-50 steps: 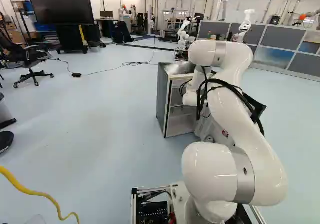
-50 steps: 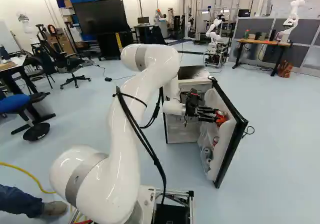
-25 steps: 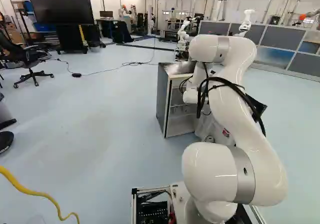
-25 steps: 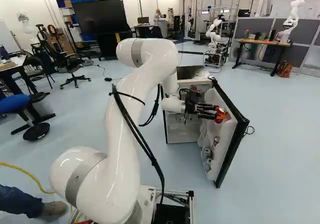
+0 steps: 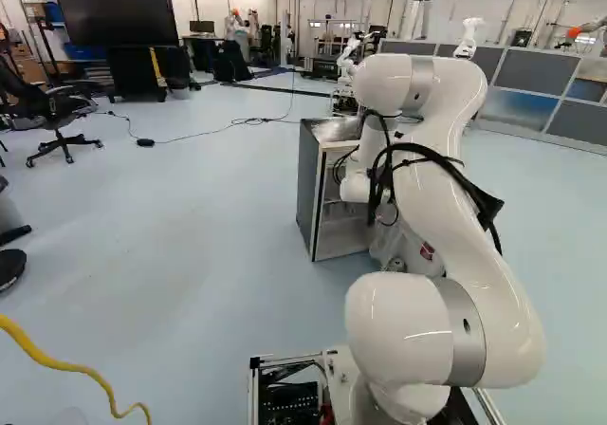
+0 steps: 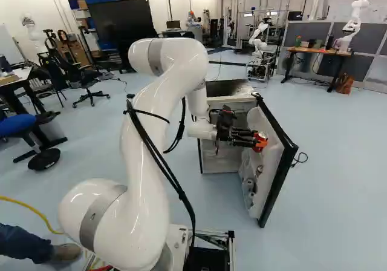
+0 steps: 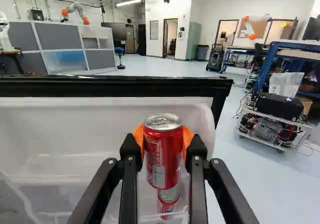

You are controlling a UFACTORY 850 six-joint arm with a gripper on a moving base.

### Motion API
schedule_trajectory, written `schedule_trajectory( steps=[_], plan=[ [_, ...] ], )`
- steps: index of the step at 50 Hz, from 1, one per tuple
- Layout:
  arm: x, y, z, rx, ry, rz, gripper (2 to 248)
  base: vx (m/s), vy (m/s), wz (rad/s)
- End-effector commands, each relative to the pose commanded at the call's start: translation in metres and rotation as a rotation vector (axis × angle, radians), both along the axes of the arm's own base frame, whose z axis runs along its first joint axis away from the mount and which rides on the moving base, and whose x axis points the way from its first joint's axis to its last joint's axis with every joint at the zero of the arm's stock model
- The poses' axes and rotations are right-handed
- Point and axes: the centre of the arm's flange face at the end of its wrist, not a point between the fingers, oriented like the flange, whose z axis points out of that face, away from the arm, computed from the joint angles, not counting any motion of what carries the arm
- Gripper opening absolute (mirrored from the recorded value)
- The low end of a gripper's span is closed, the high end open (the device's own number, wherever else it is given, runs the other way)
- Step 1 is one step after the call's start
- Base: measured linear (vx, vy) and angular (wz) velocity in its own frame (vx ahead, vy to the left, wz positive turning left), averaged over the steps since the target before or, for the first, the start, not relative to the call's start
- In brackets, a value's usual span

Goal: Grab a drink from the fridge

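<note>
The red metal can with a silver lid [image 7: 162, 161] is upright, grasped from two sides by the black two-fingered hand with orange pads [image 7: 163, 139], before the white inner face of the black-edged fridge door [image 7: 65, 87], near its upper free corner. A second red can [image 7: 168, 206] sits lower in the door. Step in hand, as judged: extraction. Next, retract the white jointed arm [image 6: 139, 180] clear of the door, maintaining the grasp and keeping the can upright
</note>
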Motion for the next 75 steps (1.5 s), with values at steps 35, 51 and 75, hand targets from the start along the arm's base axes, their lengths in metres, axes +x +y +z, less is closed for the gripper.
schedule_trajectory(
  steps=[35, 51, 75],
  plan=[
    [-0.039, 0.072, 0.051, 0.002, 0.011, 0.136, 95, 0.0, 0.0, 0.0],
    [-0.051, 0.103, 0.075, -0.001, -0.008, 0.211, 95, 0.0, 0.0, 0.0],
    [-0.049, 0.149, 0.11, -0.009, -0.071, 0.347, 95, 0.0, 0.0, 0.0]
  ],
)
